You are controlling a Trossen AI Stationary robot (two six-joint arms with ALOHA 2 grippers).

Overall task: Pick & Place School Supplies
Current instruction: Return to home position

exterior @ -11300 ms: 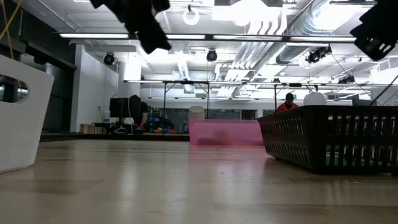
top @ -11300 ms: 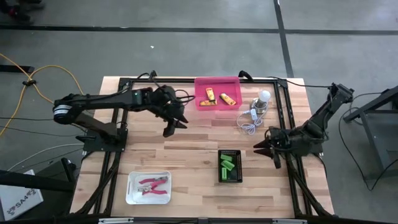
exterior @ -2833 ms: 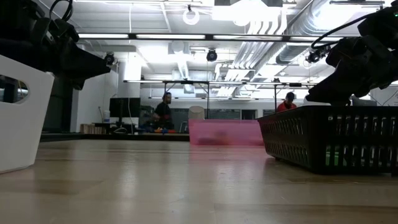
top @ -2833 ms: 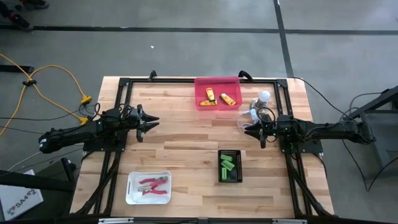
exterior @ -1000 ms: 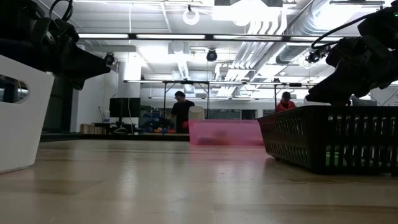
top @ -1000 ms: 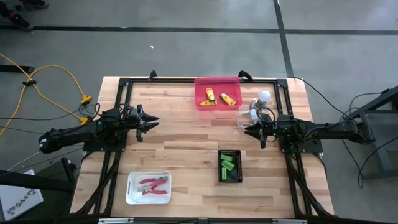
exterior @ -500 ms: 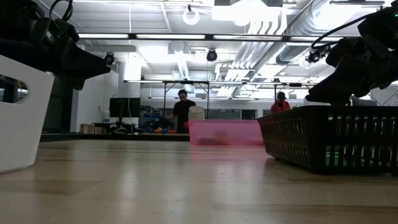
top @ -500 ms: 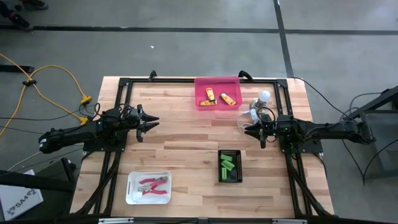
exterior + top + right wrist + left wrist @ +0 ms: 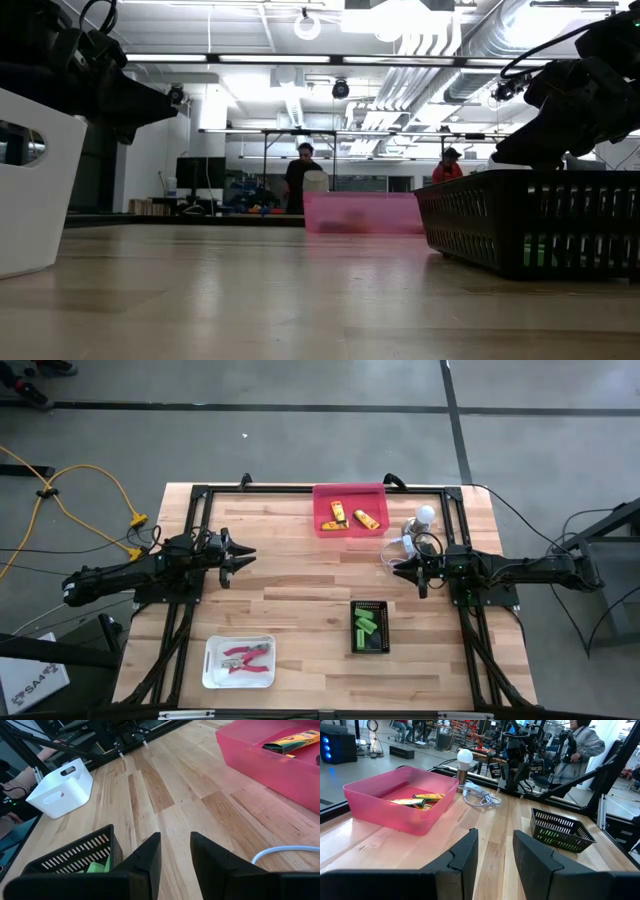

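Left gripper (image 9: 245, 553), right gripper (image 9: 402, 569): parked low, fingers narrowly parted, empty. Green erasers (image 9: 366, 628) lying in black bin (image 9: 370, 603), sorting apparently complete.

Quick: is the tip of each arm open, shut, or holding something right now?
Left end effector: open, empty, over the wooden table's left side.
Right end effector: open, empty, beside the white cable.

Tabletop (image 9: 300, 590): tray (image 9: 350, 488) sat at rear centre, three oblong pieces (image 9: 352, 515) in it; bulb (image 9: 425, 513) and cable (image 9: 393, 558) lay just right of it. Basket (image 9: 371, 603), front right of centre, held three blocks (image 9: 366, 628). Tub (image 9: 240, 639), front left, held two plier-like tools (image 9: 246, 659). Left gripper (image 9: 246, 555) lay mid-left; right gripper (image 9: 400, 570) lay mid-right, beside the cable.
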